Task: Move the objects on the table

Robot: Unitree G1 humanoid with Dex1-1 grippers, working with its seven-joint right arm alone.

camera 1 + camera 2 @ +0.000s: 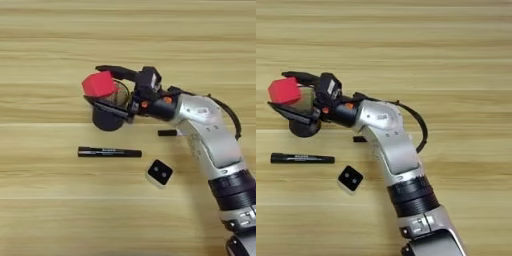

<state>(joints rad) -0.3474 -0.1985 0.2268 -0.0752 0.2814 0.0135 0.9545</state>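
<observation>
Pinching a black cup with the red cube (99,84) at its mouth between both gripper (102,89) fingers, lifted off the table (50,30), probably to clear the black marker (109,152) below

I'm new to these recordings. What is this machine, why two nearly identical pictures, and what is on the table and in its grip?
Both pictures come from one stereo camera on a humanoid robot's head, looking down at a wooden table; the right eye view simply reaches further right. The silver limb is its right arm, ending in a two-fingered black claw. The claw is holding a black cup, with a red cube at its mouth. On the table lie a black marker and a white cube with a black two-dotted face. A second marker's black cap pokes out from under the arm.
</observation>
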